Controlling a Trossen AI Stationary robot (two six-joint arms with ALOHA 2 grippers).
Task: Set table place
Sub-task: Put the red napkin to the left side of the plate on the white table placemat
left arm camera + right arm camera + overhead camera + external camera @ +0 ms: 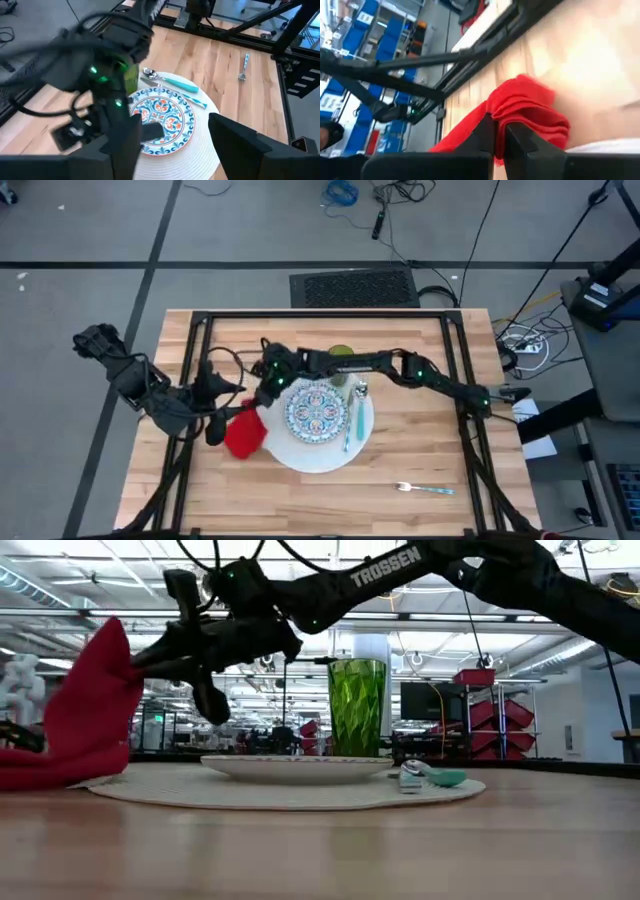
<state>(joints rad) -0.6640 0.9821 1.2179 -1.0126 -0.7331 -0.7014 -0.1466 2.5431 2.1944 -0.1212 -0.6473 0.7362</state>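
The right jaws (135, 665) pinch the red napkin (243, 432); its trailing cloth could drag the plate (322, 452), while the left jaws (170, 145) stand open beside it

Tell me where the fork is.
In the high view the fork lies alone on the bare table, right of and below the white plate.
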